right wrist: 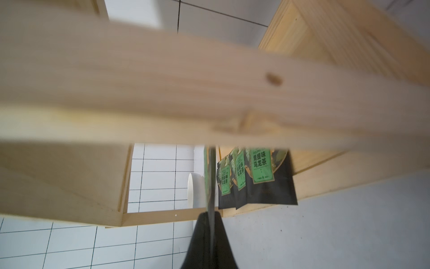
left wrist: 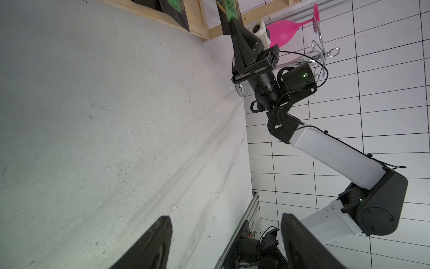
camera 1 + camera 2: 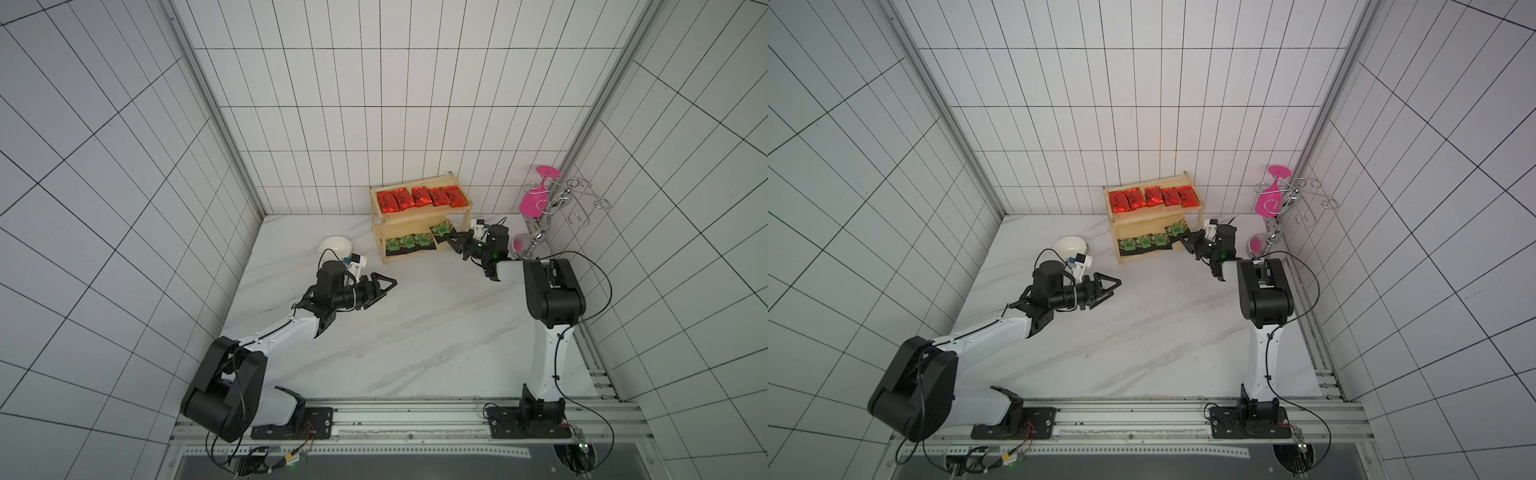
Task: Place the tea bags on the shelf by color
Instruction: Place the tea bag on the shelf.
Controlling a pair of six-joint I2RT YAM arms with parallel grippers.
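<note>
White-tiled booth, marble tabletop. My right gripper is clamped on the fourth black tea bag, at the end of the lower board of the shelf. Three more black ones lie just beyond its fingertips, and five red ones sit on the board above it. Left gripper: jaws apart, empty, well clear of the shelf. I judge this the final placement. Next I ease the bag flat inside, then release.

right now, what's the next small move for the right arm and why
Likely lower the right gripper slightly so its black tea bag settles on the lower board of the shelf, next to the three black bags lying there. The jaws are shut on it, it looks tilted, and five red bags fill the top.
</note>
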